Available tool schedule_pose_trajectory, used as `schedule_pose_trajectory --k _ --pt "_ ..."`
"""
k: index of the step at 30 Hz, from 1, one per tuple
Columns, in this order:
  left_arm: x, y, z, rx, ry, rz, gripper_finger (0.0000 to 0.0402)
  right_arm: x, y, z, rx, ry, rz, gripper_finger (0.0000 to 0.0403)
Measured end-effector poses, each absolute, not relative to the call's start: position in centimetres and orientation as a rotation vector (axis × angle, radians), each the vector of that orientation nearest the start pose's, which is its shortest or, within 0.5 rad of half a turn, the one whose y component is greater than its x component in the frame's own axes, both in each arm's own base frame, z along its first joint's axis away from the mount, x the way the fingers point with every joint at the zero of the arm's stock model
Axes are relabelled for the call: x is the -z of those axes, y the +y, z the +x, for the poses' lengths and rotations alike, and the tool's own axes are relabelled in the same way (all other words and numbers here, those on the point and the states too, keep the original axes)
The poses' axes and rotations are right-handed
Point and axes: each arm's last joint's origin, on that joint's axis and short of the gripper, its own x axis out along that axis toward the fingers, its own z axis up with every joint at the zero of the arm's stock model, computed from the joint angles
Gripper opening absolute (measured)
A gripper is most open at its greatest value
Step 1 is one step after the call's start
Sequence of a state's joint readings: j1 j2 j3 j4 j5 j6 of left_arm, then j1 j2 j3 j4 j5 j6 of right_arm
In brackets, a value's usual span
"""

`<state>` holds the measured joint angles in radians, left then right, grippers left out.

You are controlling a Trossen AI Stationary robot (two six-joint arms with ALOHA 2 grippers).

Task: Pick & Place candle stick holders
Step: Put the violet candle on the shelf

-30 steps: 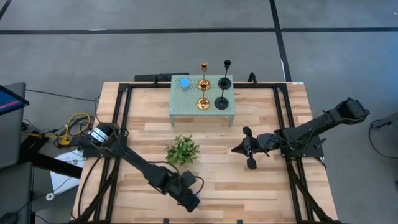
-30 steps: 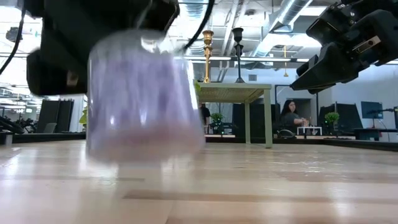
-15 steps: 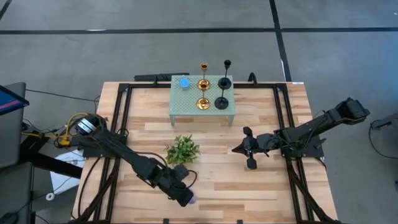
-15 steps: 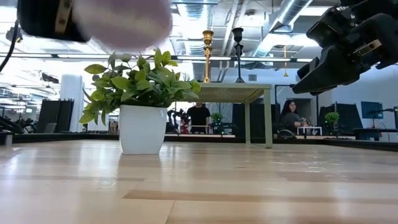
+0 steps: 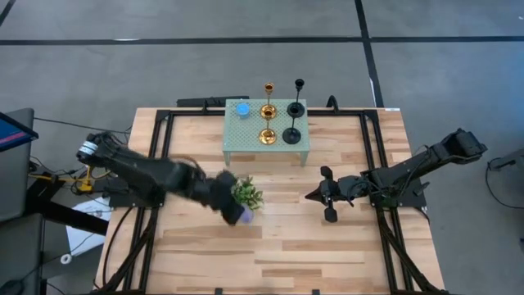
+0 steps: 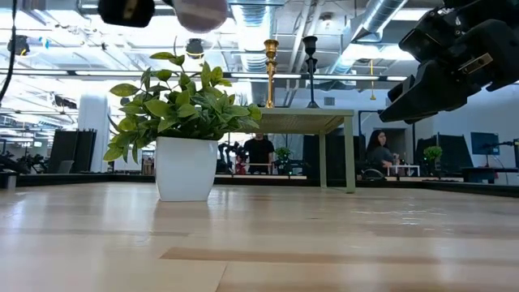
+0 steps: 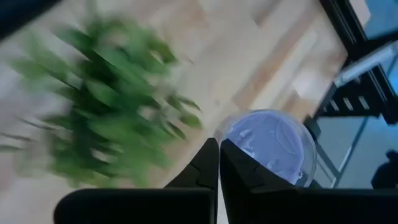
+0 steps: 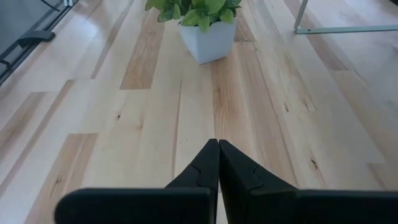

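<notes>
Candle stick holders (image 5: 281, 111), slim brass and black, wait untouched on the green raised surface (image 5: 246, 135) while the left hand (image 5: 237, 214) carries a purple cylinder (image 7: 266, 146) and the right hand (image 5: 318, 197) idles closed, so clearing seems underway.

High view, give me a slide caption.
Left pincer carries a purple cylinder beside the potted green plant; four gold and black candle stick holders stand on the green stand.

Left gripper (image 5: 237, 215) swung from table's 6 o'clock edge up beside plant (image 5: 246, 193), lifting what looks like the purple cylinder (image 7: 268, 146).
</notes>
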<state>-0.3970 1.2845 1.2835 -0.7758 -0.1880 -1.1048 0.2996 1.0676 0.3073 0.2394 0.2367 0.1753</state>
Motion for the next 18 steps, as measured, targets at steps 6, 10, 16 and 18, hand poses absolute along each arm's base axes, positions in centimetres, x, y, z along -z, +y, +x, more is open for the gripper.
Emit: schedule_pose_trajectory --k 6,10,16,18 --pt "-36.9 -3.9 22.1 -0.363 0.74 -0.773 0.0002 -16.2 5.0 18.8 -0.001 0.502 0.001 0.0" --pt "-38.9 -1.0 22.2 -0.425 0.702 -0.718 0.0002 -16.2 4.9 18.8 0.029 0.501 -0.027 0.0" --pt "-40.2 3.4 23.5 -0.483 0.699 -0.635 0.0002 -16.2 4.6 18.9 0.047 0.5 -0.021 0.0" --pt "-39.7 4.9 24.0 -0.51 0.72 -0.624 0.0002 -16.2 4.5 18.9 0.05 0.497 -0.019 0.0"
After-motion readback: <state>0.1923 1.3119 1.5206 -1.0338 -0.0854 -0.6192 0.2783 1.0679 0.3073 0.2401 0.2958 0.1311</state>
